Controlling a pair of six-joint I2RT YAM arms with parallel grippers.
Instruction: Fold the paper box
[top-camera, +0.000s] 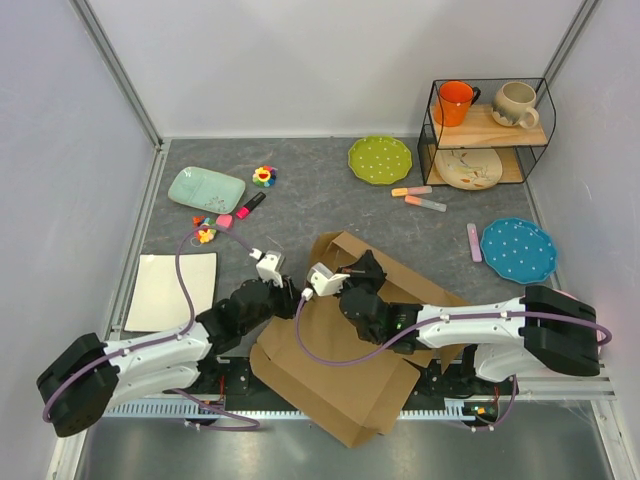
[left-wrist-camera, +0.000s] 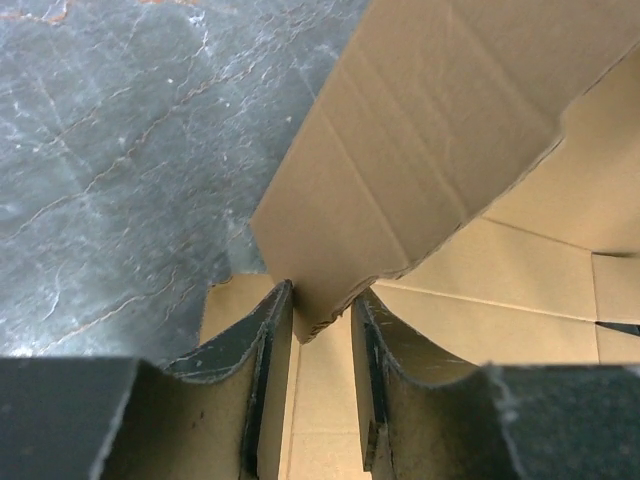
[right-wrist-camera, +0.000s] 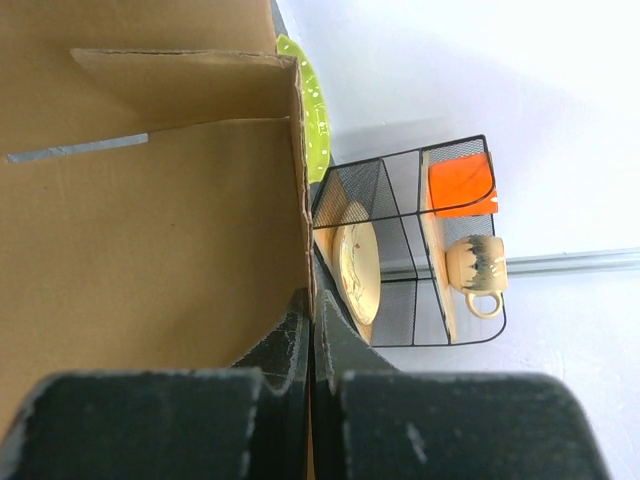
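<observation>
Brown cardboard, the one paper box lay at six o'clock on the bench. Two arms leaned inward over it: left pincer parted around a flap, right pincer clamped on one upright wall.

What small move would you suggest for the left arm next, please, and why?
Probably withdraw the left gripper from the flap and reposition: its jaws stand apart around the flap's tip, not clamping it, while the right gripper pinches a raised wall of the paper box, steadying it.
</observation>
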